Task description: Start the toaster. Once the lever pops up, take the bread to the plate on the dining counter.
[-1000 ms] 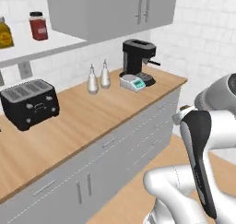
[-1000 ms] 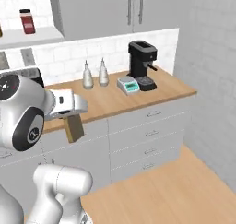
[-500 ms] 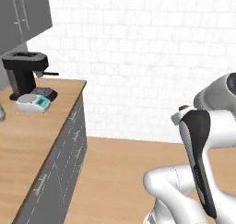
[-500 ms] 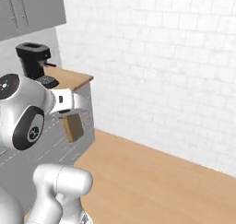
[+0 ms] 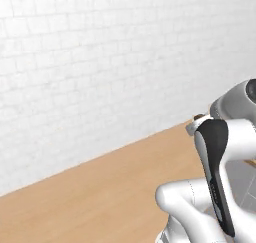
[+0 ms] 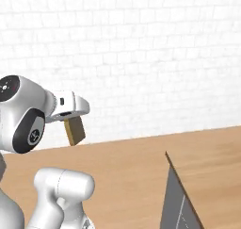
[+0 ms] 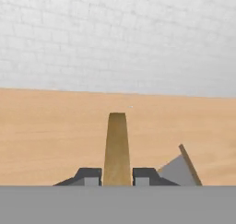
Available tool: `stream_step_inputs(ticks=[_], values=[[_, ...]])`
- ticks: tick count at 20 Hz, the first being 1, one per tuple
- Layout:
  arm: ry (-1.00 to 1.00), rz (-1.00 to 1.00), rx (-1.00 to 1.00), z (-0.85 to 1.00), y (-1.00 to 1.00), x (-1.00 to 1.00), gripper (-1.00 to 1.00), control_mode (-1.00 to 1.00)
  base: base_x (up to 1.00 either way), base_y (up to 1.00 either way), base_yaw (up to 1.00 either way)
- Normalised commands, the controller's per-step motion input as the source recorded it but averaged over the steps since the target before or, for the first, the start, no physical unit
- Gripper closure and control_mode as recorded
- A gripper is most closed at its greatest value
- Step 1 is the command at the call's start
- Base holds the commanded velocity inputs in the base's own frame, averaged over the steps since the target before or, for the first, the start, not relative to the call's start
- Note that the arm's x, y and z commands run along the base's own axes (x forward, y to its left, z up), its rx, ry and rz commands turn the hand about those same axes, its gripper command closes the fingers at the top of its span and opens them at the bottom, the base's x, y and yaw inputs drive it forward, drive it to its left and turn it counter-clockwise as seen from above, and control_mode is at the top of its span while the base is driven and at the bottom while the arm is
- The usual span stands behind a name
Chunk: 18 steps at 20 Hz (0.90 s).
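In the hand view, the thin tan-brown slice of toast (image 7: 116, 147) stands edge-on in the lower middle of the frame, rising between the two dark finger tips (image 7: 89, 175) of the pincer (image 7: 117, 178). The tips sit narrowly apart and press the slice from both sides, so the pincer is closed on the toast. Behind it lie the light wood floor (image 7: 50, 131) and, across the upper half, the white brick wall (image 7: 115, 38). At the lower right of this frame a grey wedge with a brown edge (image 7: 180, 168) pokes up; what it belongs to cannot be told here.

The right base view shows the slice from its broad side: the toast (image 6: 75, 130) hangs at middle left, tilted, under the white hand of the pincer (image 6: 71, 121), in the air, well above the floor. A grey panel with a wood top edge (image 6: 179, 200) stands at the lower right.

In the left base view the arm's white and black link (image 5: 220, 177) covers the lower right, in front of the wall and floor.
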Motion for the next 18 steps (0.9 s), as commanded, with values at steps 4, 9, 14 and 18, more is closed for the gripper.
stream_step_inputs(ticks=[4,9,14,18], values=[[0.0,0.0,0.0,0.0,0.0,0.0,1.0,1.0,0.0,0.0,-0.98],[0.0,0.0,0.0,0.0,0.0,0.0,1.0,1.0,0.03,0.15,-0.84],[0.0,0.0,0.0,0.0,0.0,0.0,1.0,1.0,0.29,0.64,-0.67],[0.0,0.0,0.0,0.0,0.0,0.0,1.0,1.0,0.6,1.0,-0.54]])
